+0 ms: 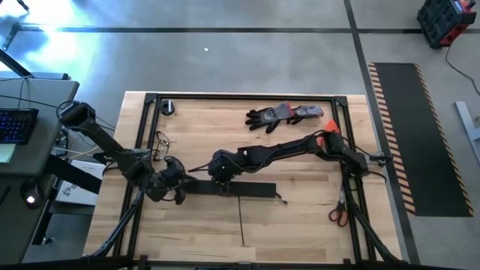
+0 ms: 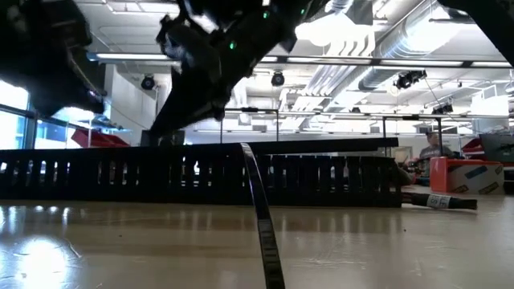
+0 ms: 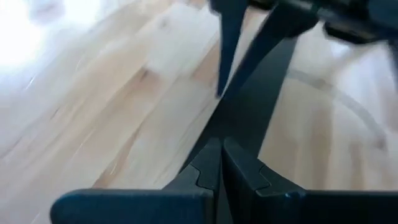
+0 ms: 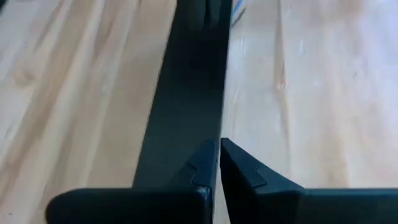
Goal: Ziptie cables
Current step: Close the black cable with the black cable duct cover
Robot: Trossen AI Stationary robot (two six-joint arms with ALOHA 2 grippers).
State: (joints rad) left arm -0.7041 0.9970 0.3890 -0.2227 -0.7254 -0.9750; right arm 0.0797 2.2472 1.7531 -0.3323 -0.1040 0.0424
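Observation:
The long black slotted bar (image 1: 236, 189) lies flat across the table's middle, and in the low view the bar (image 2: 201, 172) stands as a toothed wall. My left gripper (image 1: 182, 186) is shut over the bar's left end (image 3: 249, 106). My right gripper (image 1: 222, 180) is shut above the bar (image 4: 186, 81), a little to the right of the left one. A pair of safety glasses (image 1: 160, 144) lies by the left frame rail. A blue-white bit (image 4: 236, 9) shows beside the bar. My left gripper's shut fingers (image 3: 205, 168) stand over the bar's left end, pointing along it; I cannot tell whether they touch it. My right gripper's shut fingers (image 4: 239, 165) hang over the bar's top, slanting down from the right; I cannot tell whether they touch it.
A flat thin black strip (image 1: 241, 221) runs from the bar toward the near edge and shows in the low view as a strip (image 2: 263, 225). Gloves (image 1: 283, 115) and a round dark object (image 1: 167, 107) lie near the far edge. Red-handled scissors (image 1: 337, 214) lie at the right. A black frame (image 1: 240, 97) rims the table.

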